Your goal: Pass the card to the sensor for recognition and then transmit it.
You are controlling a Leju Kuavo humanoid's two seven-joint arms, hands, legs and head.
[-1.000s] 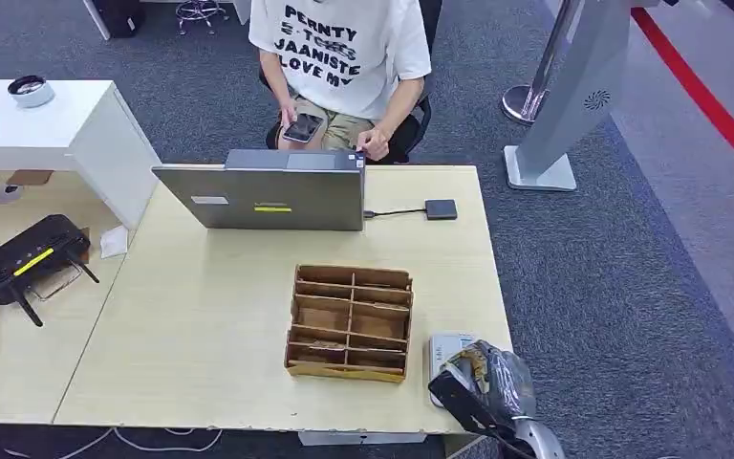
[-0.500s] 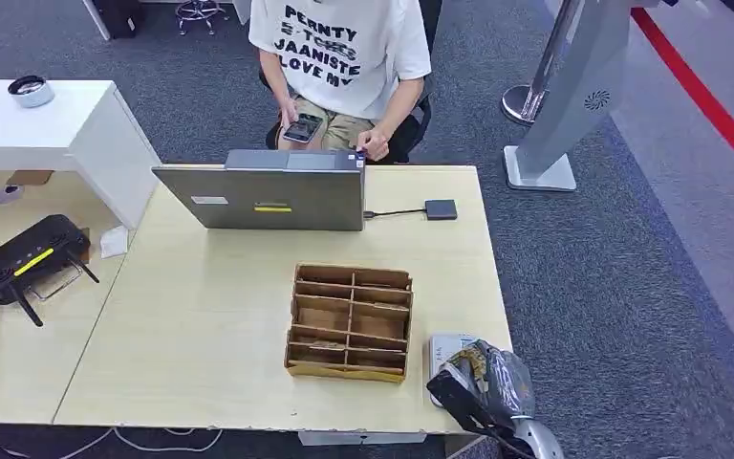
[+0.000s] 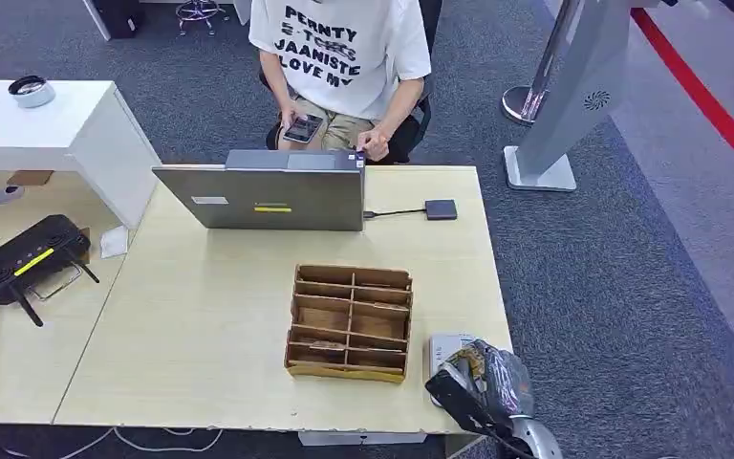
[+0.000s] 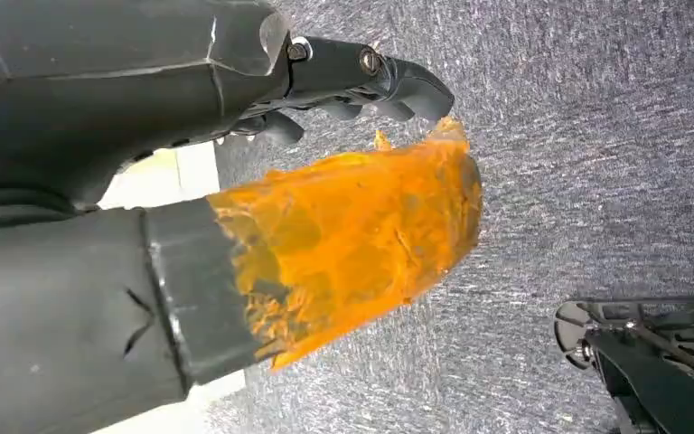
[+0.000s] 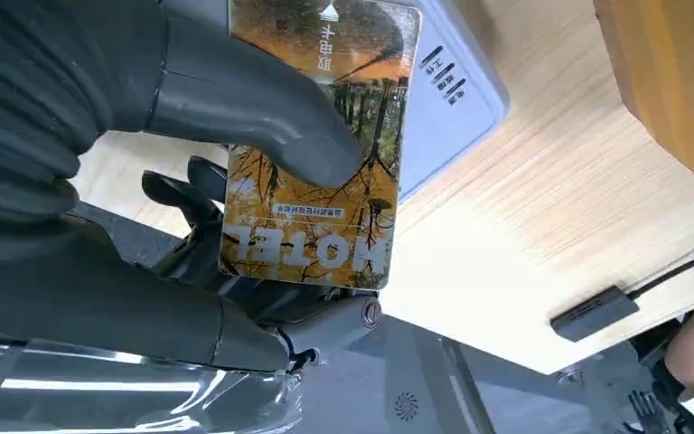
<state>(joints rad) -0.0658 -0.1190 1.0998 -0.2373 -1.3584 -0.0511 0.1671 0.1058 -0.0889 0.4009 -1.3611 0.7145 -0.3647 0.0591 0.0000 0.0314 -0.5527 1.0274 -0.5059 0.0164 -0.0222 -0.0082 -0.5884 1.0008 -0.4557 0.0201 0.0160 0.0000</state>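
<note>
Pale wooden table (grey carpet)

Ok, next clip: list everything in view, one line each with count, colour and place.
card: one, orange-brown, printed HOTEL, pinched in the right hand above the sensor.
sensor: one, white, table's near right corner.
organiser: one, brown, divided compartments, mid-table.
laptop: one, grey, far edge of the table.
adapter: one, dark, cabled to the laptop.
router: one, black, on the left table.
table: one, light wood.
person: one, white printed shirt, seated behind the laptop with a phone.
right hand: grey, holding the card.
left hand: dark with an orange covering, over the carpet.
</note>
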